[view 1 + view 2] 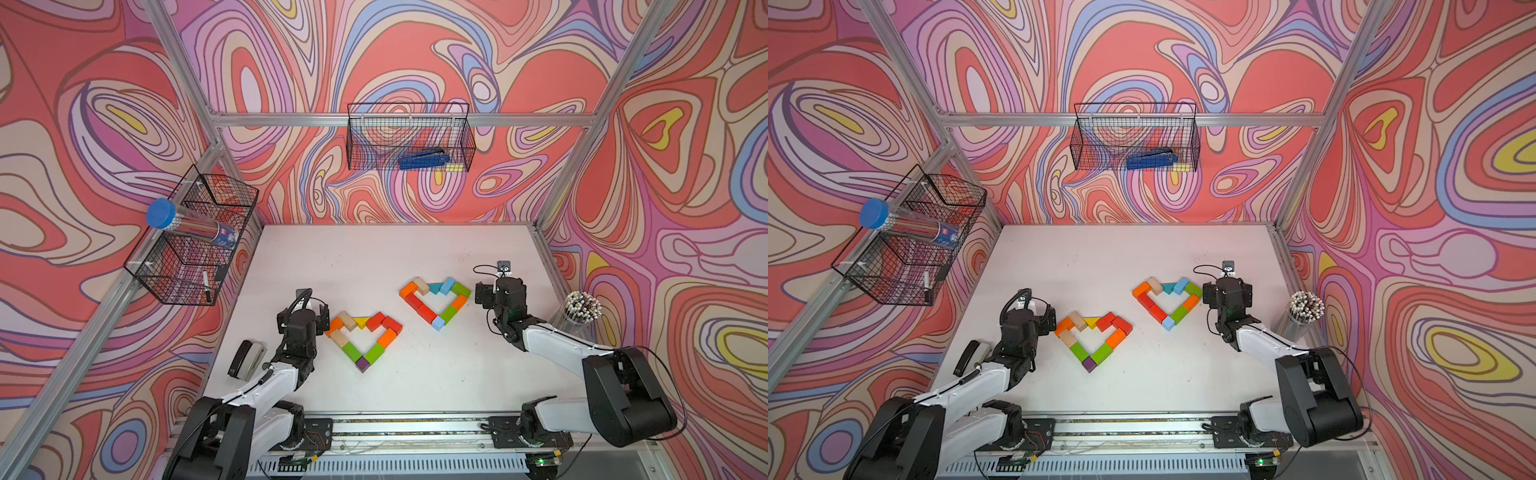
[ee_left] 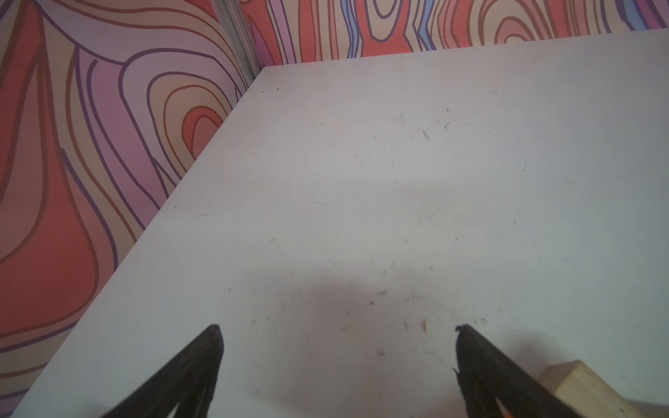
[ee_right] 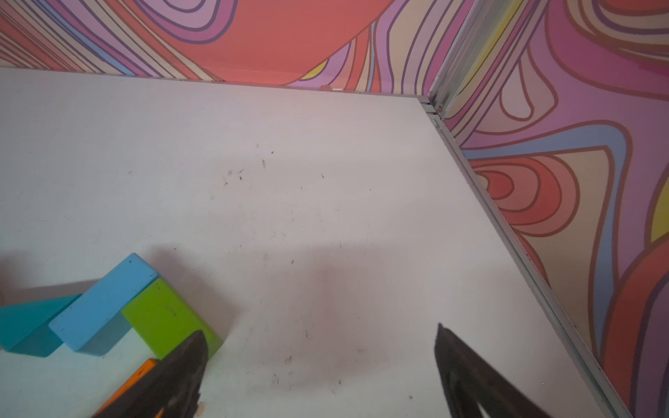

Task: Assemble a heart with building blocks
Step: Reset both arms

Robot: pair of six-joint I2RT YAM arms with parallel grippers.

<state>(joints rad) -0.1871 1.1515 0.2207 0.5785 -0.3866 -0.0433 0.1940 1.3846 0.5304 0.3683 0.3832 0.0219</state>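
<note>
Gaping wide, empty: left gripper [image 2: 339,328], right gripper [image 3: 319,329]; fingertips hidden under wrists in both top views; building blocks [image 1: 351,351] form two hearts on table [image 1: 374,257]; plain wood block [image 2: 579,383] cut off by finger.

Robot lab cell: aluminium frame [image 1: 399,119], swirly printed backdrop walls [image 1: 415,50], white table [image 1: 374,257], two rail-mounted arms, wire baskets [image 1: 409,137] clipped to frame.

White tabletop [image 1: 374,257], scuffed. Black-and-grey stapler [image 1: 246,360], lying at its left edge. Clear cup of white-tipped pencils [image 1: 582,309], right edge. Black wire basket on back wall [image 1: 374,137], holding a blue stapler [image 1: 424,160]. Black wire basket on left wall [image 1: 178,286], holding a blue-capped clear tube [image 1: 195,230] and a white marker [image 1: 205,279].
</note>
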